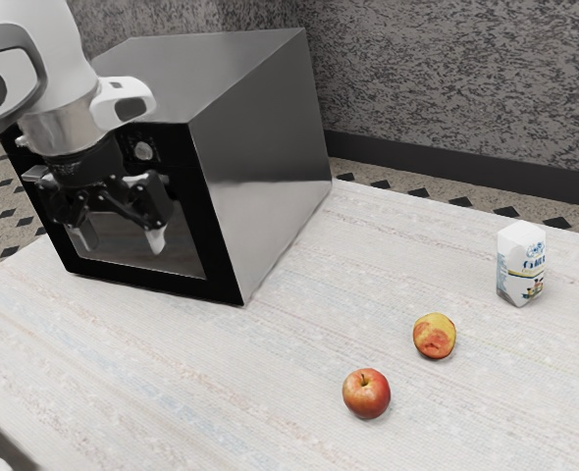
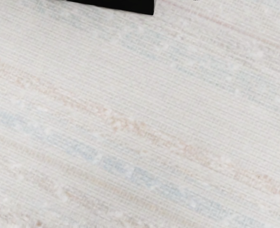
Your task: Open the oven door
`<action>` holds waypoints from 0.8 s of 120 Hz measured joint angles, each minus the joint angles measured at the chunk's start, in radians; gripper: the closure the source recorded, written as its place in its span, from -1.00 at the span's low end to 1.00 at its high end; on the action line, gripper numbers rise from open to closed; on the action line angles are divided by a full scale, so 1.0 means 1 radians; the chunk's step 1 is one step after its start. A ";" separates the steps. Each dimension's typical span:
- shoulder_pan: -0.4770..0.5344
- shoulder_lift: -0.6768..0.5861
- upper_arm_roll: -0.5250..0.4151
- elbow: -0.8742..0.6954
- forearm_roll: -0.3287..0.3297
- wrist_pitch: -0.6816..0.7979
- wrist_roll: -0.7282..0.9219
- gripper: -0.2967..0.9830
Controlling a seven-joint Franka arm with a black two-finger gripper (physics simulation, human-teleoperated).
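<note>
The oven (image 1: 260,147) is a grey metal box with a black front, standing at the exterior view's upper left. Its door (image 1: 186,231) has a dark window and looks closed. My gripper (image 1: 121,241) hangs in front of that door, fingers pointing down and spread apart with nothing between them. Part of the door's upper area and handle is hidden behind the hand; a light metal piece (image 1: 36,174) shows beside it. In the wrist view, a black lower corner of the oven (image 2: 130,4) appears at the edge, beyond the tabletop.
On the pale striped table (image 1: 299,334) lie a red apple (image 1: 366,393) and a yellow-red fruit (image 1: 435,337). A white milk carton (image 1: 521,263) stands toward the exterior view's right. A speckled wall (image 1: 456,78) rises behind the table.
</note>
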 joint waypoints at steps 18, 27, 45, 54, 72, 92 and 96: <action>0.043 -0.126 0.006 -0.102 0.011 -0.009 -0.169 -0.53; 0.151 -0.173 0.024 -0.166 0.018 0.033 -0.239 -0.53; 0.286 -0.048 0.077 -0.160 -0.114 0.302 -0.370 -0.54; 0.304 -0.057 0.095 -0.169 -0.190 0.430 -0.436 -0.54; 0.380 -0.025 0.095 -0.170 -0.287 0.621 -0.563 -0.53; 0.464 0.059 0.051 -0.163 -0.334 0.776 -0.673 -0.53; 0.473 0.067 0.046 -0.162 -0.339 0.796 -0.692 -0.53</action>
